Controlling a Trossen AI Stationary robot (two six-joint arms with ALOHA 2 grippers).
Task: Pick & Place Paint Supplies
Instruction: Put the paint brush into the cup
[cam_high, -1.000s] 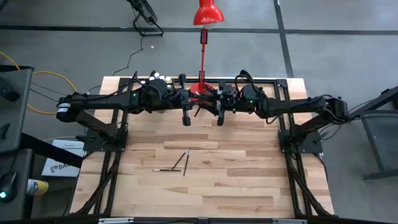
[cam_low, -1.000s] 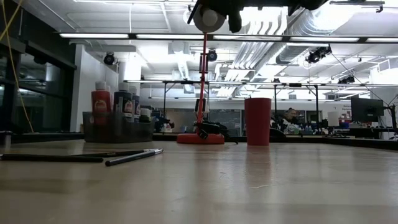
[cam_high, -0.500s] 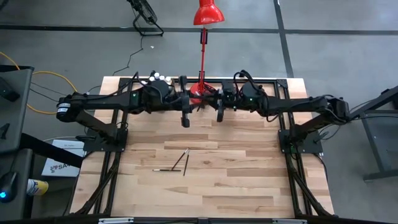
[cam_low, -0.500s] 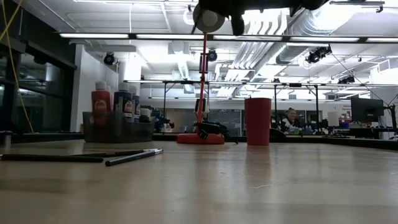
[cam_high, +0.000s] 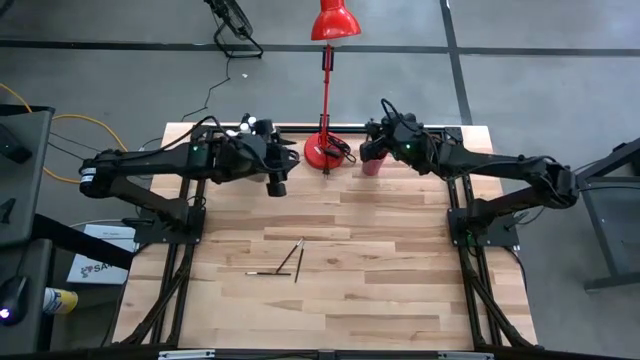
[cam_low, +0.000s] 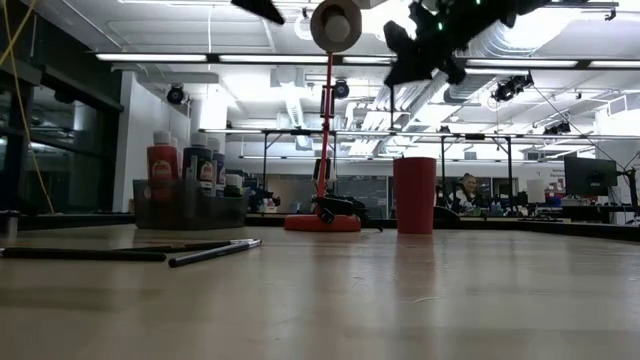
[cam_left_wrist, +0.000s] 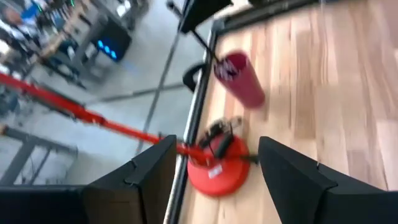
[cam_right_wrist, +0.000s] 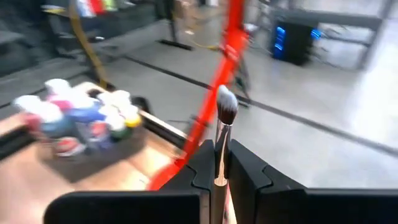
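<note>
Transfer step: we see right gripper (cam_right_wrist: 219, 180) fingers clamped on a paintbrush (cam_right_wrist: 224, 118), cup (cam_high: 372, 163) just below; left gripper (cam_left_wrist: 214, 180) fingers wide, empty. Next, lower and release.

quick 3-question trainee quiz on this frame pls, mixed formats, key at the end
1. True or false: the right gripper is shut on a thin paintbrush with a grey-white bristle tip.
2. How many thin dark-handled brushes lie on the light wooden table? A) none B) three C) six
3. Fill in: the small white-capped paint bottles stand in the translucent grey ____.

Key
1. True; the fingers pinch its handle, bristles pointing away.
2. B, loosely crossed near the table's middle.
3. Bin, at the far edge near the open left gripper.
</note>
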